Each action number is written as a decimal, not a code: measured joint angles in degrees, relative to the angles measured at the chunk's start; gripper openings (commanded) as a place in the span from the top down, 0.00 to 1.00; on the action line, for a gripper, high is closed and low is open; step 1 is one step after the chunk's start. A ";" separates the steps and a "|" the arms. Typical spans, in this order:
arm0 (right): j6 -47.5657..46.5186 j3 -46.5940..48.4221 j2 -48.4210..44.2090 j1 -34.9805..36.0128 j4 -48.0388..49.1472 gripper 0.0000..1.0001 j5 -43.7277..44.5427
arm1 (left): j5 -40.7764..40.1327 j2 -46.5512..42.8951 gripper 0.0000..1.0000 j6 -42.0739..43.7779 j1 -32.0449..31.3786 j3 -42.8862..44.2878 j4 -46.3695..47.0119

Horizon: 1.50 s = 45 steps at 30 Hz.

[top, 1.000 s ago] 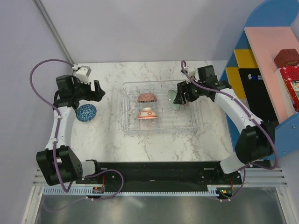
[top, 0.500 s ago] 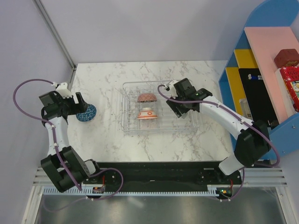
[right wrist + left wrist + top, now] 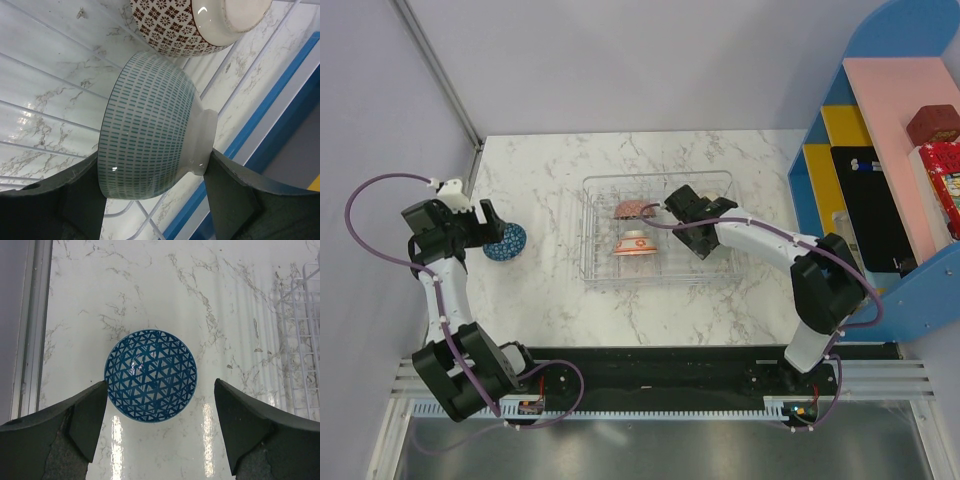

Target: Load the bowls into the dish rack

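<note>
Moving in from the right edge, the right gripper [image 3: 152, 167] now sits inside the dish rack [image 3: 588, 235], clamped on the pale green bowl [image 3: 150, 125] beside a brown-patterned bowl [image 3: 200, 25]; release looks near; the left gripper [image 3: 160, 387] has shifted over the blue bowl [image 3: 150, 375] on the table [image 3: 150, 280], jaws apart; only the wrist views show both states.
</note>
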 measured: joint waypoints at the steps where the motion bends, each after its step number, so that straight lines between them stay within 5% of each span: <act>1: 0.02 0.02 0.35 0.39 0.00 1.00 0.83 | -0.02 0.02 0.08 0.00 0.04 -0.22 0.17; 6: -0.20 0.37 2.12 1.97 0.37 0.98 4.55 | 0.02 0.02 0.08 0.00 0.31 -0.83 0.59; 7: -0.26 0.42 2.49 2.27 0.48 0.83 5.16 | 0.07 0.02 0.08 -0.02 0.37 -0.83 0.57; 13: -1.66 0.76 3.63 3.45 0.24 0.41 7.08 | 1.05 0.02 0.08 -0.02 0.68 -0.87 1.14; 19: -2.75 0.81 4.02 4.48 -0.57 0.20 7.69 | 1.53 0.02 0.08 -0.02 1.11 -1.05 1.42; 30: -3.69 -0.17 4.66 6.36 -3.72 0.03 4.42 | 3.02 0.02 0.08 -0.02 1.73 -1.20 1.46; 45: -4.07 0.33 4.57 6.80 -4.59 0.02 1.46 | 4.00 0.02 0.08 -0.02 2.19 -1.22 1.46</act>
